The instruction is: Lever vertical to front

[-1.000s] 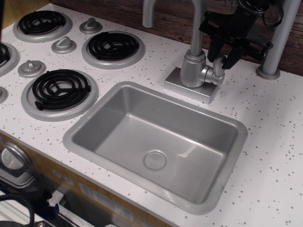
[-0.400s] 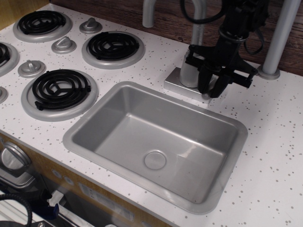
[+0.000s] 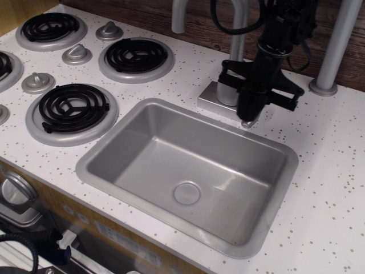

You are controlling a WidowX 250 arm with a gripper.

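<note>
The faucet's square base point(image 3: 210, 97) stands behind the sink point(image 3: 108, 171). My black gripper point(image 3: 249, 116) hangs over the faucet's right side and hides the hub and most of the cylinder. Its fingers are closed close together around the lever point(image 3: 247, 123). Only the lever's silver tip shows below the fingers, pointing forward and down toward the sink's back rim. The tall spout column point(image 3: 238, 34) rises behind my gripper.
Black coil burners point(image 3: 71, 108) point(image 3: 137, 55) and grey stove knobs point(image 3: 77, 54) point(image 3: 38, 83) lie to the left. A grey post point(image 3: 333, 51) stands at the back right on the speckled white counter point(image 3: 331, 171). A dark wooden wall point(image 3: 199, 20) runs along the back.
My gripper has swung from high behind the faucet's right side down and forward. The lever went with it, from upright to pointing at the front.
</note>
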